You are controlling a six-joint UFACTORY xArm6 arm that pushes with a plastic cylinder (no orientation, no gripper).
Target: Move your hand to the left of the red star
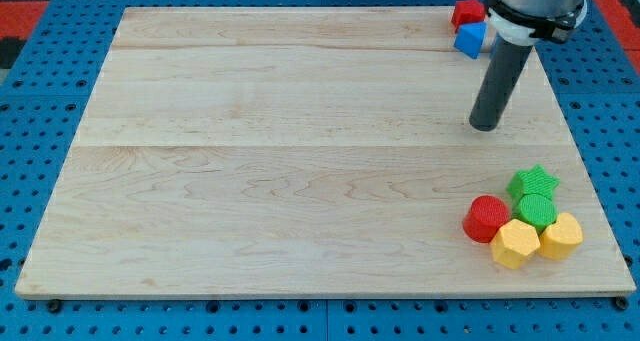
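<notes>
A red block [466, 12], which may be the red star, lies at the view's top right, partly hidden by the arm, touching a blue block [470, 40] just below it. My tip [485, 126] rests on the board below and slightly right of both, well apart from them. Its dark rod rises toward the view's top right.
A cluster sits at the view's bottom right: a red cylinder [486, 218], a green star [533, 181], a green block [537, 210] and two yellow blocks [516, 243] [561, 235]. The wooden board [280, 161] lies on a blue pegboard.
</notes>
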